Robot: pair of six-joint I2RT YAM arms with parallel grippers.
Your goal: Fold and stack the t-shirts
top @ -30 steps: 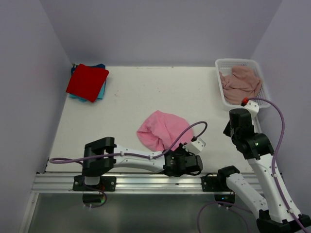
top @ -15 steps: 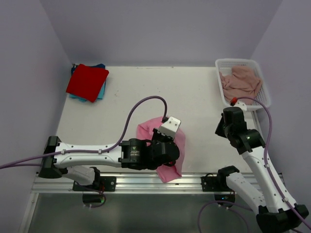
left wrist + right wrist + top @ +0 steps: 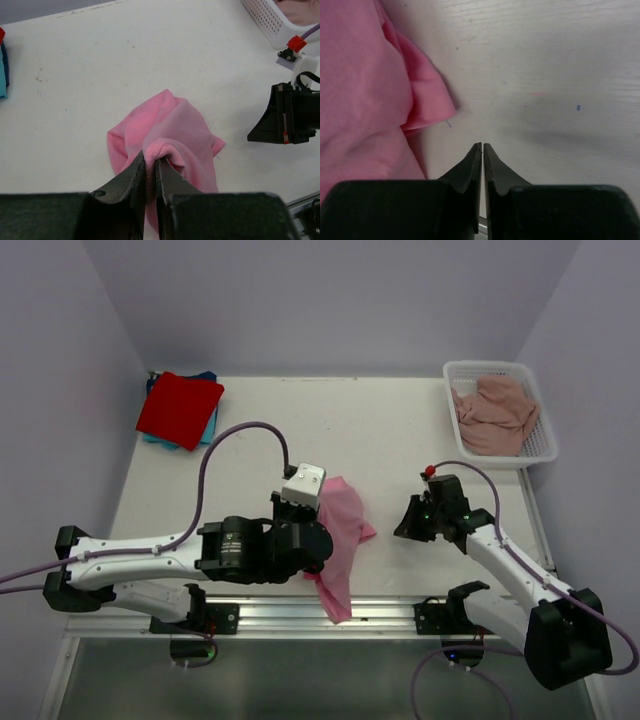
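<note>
In the last second my left end effector (image 3: 151,169), clamped on a fold of the bright pink t-shirt (image 3: 343,512), had drawn it up from its rounded heap at the lower centre of the bench (image 3: 390,430), while my right end effector (image 3: 482,146), closed together and empty, swung down beside its edge, so I judged folding barely begun.

Setting: robot test cell, probably within a lab; the room beyond is out of view.
Evidence: plain white table (image 3: 400,430) boxed in by bare lavender panels (image 3: 330,300). Aluminium rail (image 3: 270,615) at the near edge carries the left arm (image 3: 140,558) and right arm (image 3: 510,560). Purple cable (image 3: 215,445) loops loose.
Props: white mesh basket (image 3: 490,366), bright pink t-shirt (image 3: 343,515).
</note>
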